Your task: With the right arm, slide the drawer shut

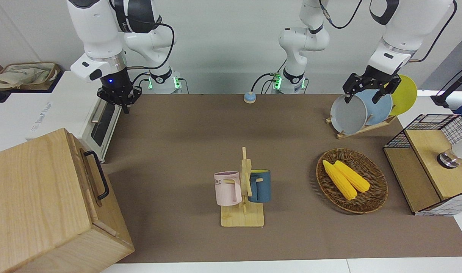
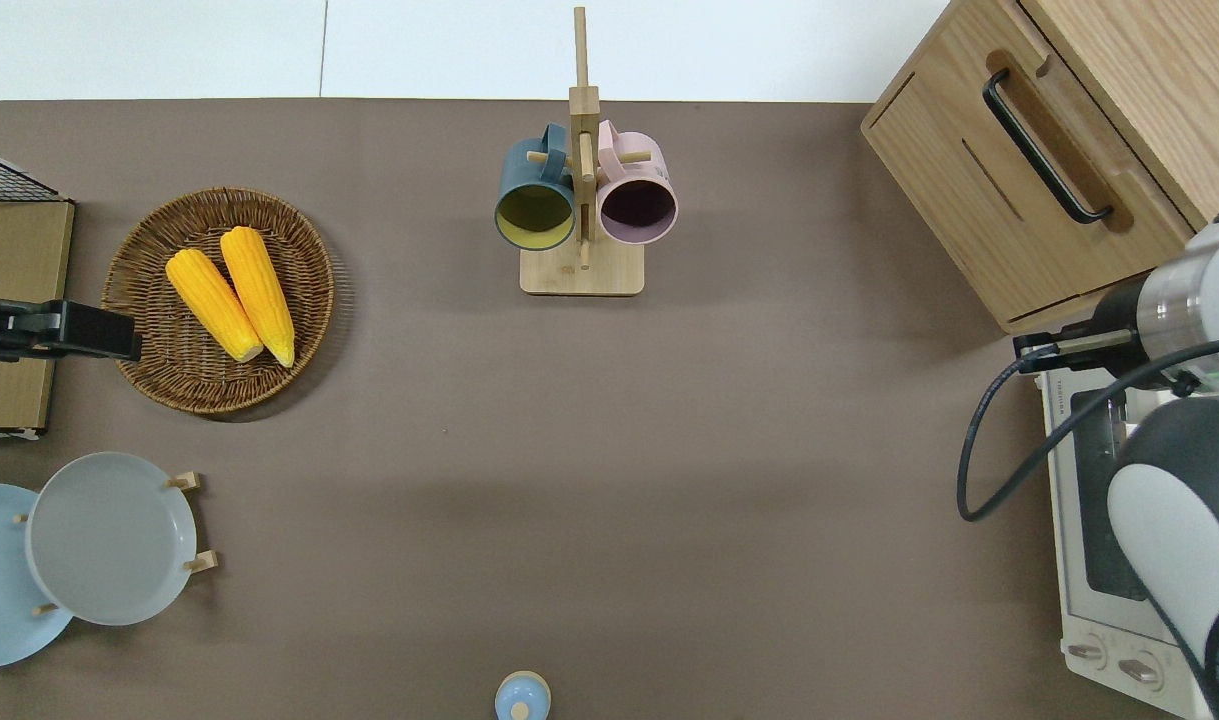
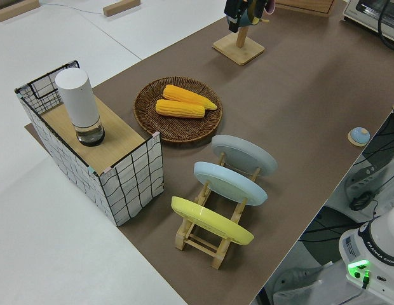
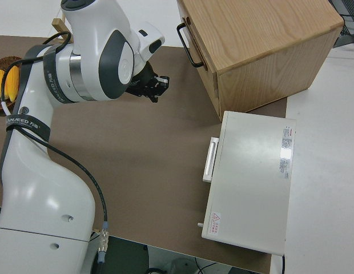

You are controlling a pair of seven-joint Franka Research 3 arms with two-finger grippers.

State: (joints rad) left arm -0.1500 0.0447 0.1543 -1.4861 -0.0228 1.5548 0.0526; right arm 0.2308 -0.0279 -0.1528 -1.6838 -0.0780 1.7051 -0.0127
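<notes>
The big pale wood cabinet (image 1: 45, 204) stands at the right arm's end of the table, farther from the robots than the white oven (image 4: 248, 180) beside it. Its drawer (image 2: 1029, 190), wide and shallow with one black bar handle (image 2: 1044, 145), looks pushed nearly flush with the cabinet front. The right arm (image 4: 80, 103) is raised, and its gripper (image 1: 119, 99) hangs clear of the handle, over the edge of the oven by its door; I cannot tell whether its fingers are parted or together. The left arm (image 1: 401, 34) is parked, and its fingers are wide open. On the brown mat I count three plates in a rack (image 3: 213, 232), two corn cobs in one wicker basket (image 2: 139, 350), and two mugs on a wooden stand (image 2: 581, 275).
</notes>
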